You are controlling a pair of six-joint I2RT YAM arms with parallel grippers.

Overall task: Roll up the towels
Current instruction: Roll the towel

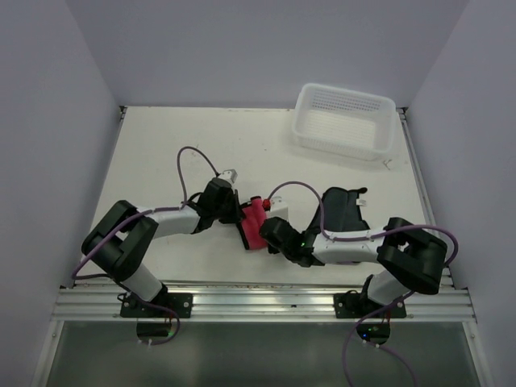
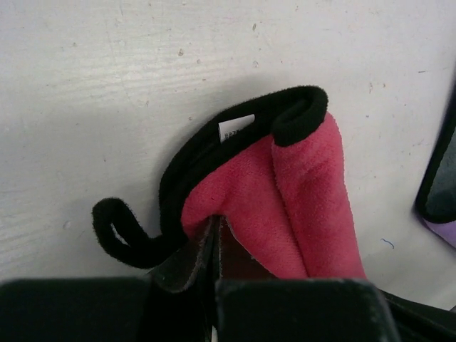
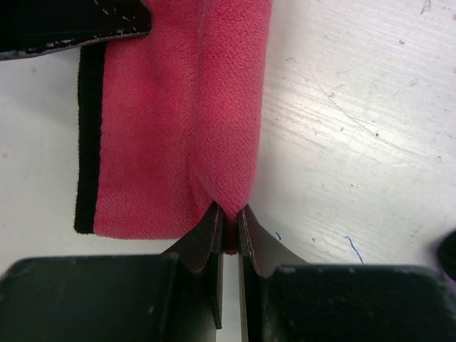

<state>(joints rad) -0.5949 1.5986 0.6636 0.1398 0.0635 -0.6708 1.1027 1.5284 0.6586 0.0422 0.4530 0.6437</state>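
A pink-red towel [image 1: 256,222] with black trim lies partly rolled on the white table, between my two grippers. The left gripper [image 1: 240,216] is at its left end. In the left wrist view the left gripper [image 2: 215,222] is shut, with the pink towel [image 2: 299,206] pinched at its tips and the black trim [image 2: 214,142] curling round the end. The right gripper [image 3: 229,214] is shut on a fold at the other end of the towel [image 3: 178,107]. A second towel [image 1: 343,211], black with purple [image 2: 445,231], lies beside the right arm.
A white perforated basket [image 1: 345,121] stands at the back right of the table [image 1: 177,153]. Purple cables loop over both arms. Grey walls close in the left, right and back sides. A metal rail runs along the near edge.
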